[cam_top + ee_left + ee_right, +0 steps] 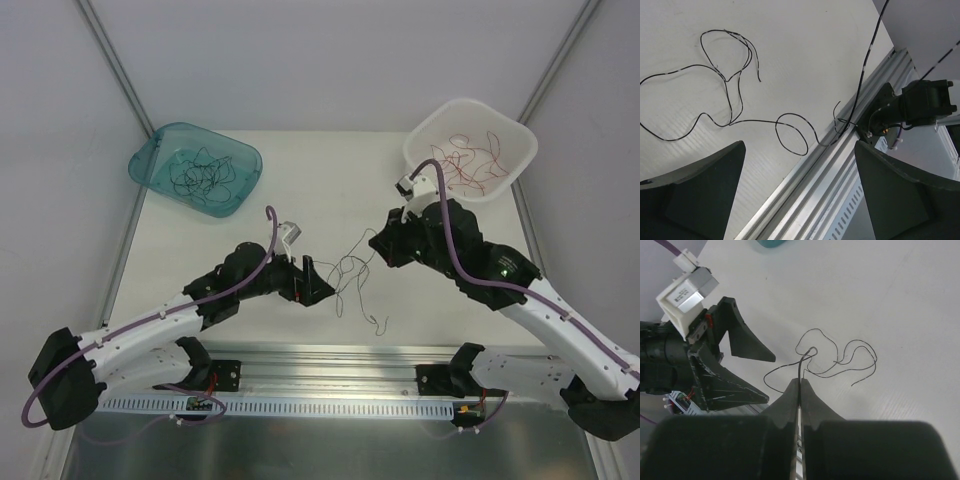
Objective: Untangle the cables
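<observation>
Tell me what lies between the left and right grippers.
Loose black cables on the table, clearest in the top view; the right gripper pinches one.

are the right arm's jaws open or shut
Shut on a black strand: in the right wrist view the jaws meet with the strand pinched between them.

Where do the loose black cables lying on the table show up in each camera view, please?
Top external: black cables near the centre.
Left wrist: cables across the upper left.
Right wrist: cables at centre, pinched by the right gripper.
Shared landmark: the open left gripper.
</observation>
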`<state>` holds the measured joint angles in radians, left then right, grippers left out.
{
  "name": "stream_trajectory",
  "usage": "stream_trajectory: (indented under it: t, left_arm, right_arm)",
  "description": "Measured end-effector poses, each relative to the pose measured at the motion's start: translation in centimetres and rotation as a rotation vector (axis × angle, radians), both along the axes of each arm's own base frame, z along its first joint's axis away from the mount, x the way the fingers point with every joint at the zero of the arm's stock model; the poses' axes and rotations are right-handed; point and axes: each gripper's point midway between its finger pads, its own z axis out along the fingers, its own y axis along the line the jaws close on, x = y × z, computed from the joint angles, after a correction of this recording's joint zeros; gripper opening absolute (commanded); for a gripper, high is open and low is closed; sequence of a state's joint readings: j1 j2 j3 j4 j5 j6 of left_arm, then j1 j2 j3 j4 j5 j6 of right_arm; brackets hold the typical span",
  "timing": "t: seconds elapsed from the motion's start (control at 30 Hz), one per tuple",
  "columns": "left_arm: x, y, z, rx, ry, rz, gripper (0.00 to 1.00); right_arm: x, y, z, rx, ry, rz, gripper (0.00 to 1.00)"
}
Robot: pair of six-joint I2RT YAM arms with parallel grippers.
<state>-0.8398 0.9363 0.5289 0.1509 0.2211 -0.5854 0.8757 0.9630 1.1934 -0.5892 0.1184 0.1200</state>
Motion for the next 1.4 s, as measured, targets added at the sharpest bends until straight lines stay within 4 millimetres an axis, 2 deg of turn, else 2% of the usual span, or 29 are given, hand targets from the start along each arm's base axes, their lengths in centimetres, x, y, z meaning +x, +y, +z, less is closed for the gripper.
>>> stream_trajectory:
  t: [0.1,0.2,0.3,0.33,0.37,0.4,0.47,0.5,0.53,0.57,0.6,0.67,0.7,0.77,0.8,0.87,0.9,0.93,1.0,1.03,1.07,1.17,1.2,1.4]
  left_arm:
    - [0.7,-0.7,-0.6,0.019,0.007,0.012,0.91]
    - [1.7,-1.1,-1.5,0.045,0.02,0.043,0.84]
    - [2.8,-1.2,-2.5,0.072,0.036,0.094,0.59]
    - [3.1,-1.1,-2.8,0.082,0.043,0.115,0.47]
    - [3.4,-1.0,-3.2,0.092,0.05,0.133,0.26]
    - [3.7,-0.9,-3.6,0.102,0.056,0.155,0.15]
    - [4.5,-0.7,-4.2,0.127,0.056,0.191,0.0]
    - [4.8,-0.7,-4.5,0.14,0.058,0.203,0.0]
    - [5.2,-0.7,-4.7,0.154,0.058,0.219,0.0]
    - [5.6,-0.7,-5.0,0.17,0.059,0.234,0.0]
    - [6.0,-0.8,-5.3,0.186,0.063,0.246,0.0]
    - [6.9,-1.1,-5.6,0.213,0.065,0.269,0.0]
    - [7.4,-1.3,-5.8,0.225,0.066,0.279,0.0]
    - [8.1,-1.7,-6.4,0.253,0.076,0.29,0.0]
    - [8.4,-1.9,-6.8,0.268,0.083,0.292,0.05]
    - [8.9,-2.3,-7.6,0.305,0.094,0.293,0.15]
    - [9.1,-2.5,-8.3,0.33,0.103,0.288,0.32]
    - [9.4,-2.7,-8.7,0.346,0.102,0.283,0.43]
    - [9.7,-3.0,-9.5,0.375,0.111,0.275,0.6]
    - [9.8,-3.1,-9.9,0.392,0.113,0.268,0.75]
    - [9.9,-3.2,-10.2,0.405,0.112,0.262,0.8]
    - [10.0,-3.4,-10.7,0.43,0.115,0.248,0.93]
    - [10.1,-3.5,-10.8,0.434,0.114,0.242,0.94]
    - [10.5,-4.4,-11.4,0.449,0.117,0.211,0.9]
  right_arm:
    - [0.1,1.0,-0.3,0.021,0.011,0.021,0.01]
    - [0.4,1.6,-1.4,0.022,0.026,0.024,0.01]
    - [0.7,1.9,-3.3,0.001,0.05,0.015,0.04]
    - [0.9,1.9,-4.0,-0.011,0.059,0.009,0.07]
    - [1.0,1.9,-4.7,-0.025,0.068,0.002,0.09]
    - [1.2,1.9,-5.5,-0.04,0.078,-0.008,0.11]
    - [1.5,1.7,-6.7,-0.07,0.093,-0.029,0.21]
    - [1.6,1.5,-7.3,-0.085,0.099,-0.042,0.27]
    - [1.8,1.3,-7.8,-0.1,0.104,-0.055,0.37]
    - [1.9,1.1,-8.1,-0.11,0.106,-0.068,0.41]
    - [1.9,0.9,-8.3,-0.116,0.108,-0.077,0.52]
    - [2.1,0.5,-8.3,-0.127,0.104,-0.098,0.61]
    - [2.1,0.2,-8.3,-0.13,0.099,-0.104,0.69]
    - [1.9,-0.5,-8.0,-0.135,0.09,-0.12,0.75]
    - [1.7,-0.9,-7.8,-0.13,0.081,-0.124,0.8]
    - [1.2,-1.9,-7.4,-0.125,0.069,-0.133,0.82]
    - [0.9,-2.3,-7.3,-0.119,0.062,-0.135,0.83]
    - [0.6,-2.7,-7.2,-0.117,0.059,-0.137,0.84]
    - [-0.1,-3.6,-7.3,-0.114,0.055,-0.14,0.84]
    - [-0.4,-4.0,-7.4,-0.114,0.054,-0.141,0.85]
    - [-0.8,-4.4,-7.5,-0.114,0.053,-0.141,0.85]
    - [-1.7,-5.5,-8.4,-0.113,0.057,-0.143,0.85]
    - [-1.9,-5.8,-8.7,-0.117,0.06,-0.143,0.86]
    - [-3.2,-7.3,-10.4,-0.124,0.081,-0.153,0.86]
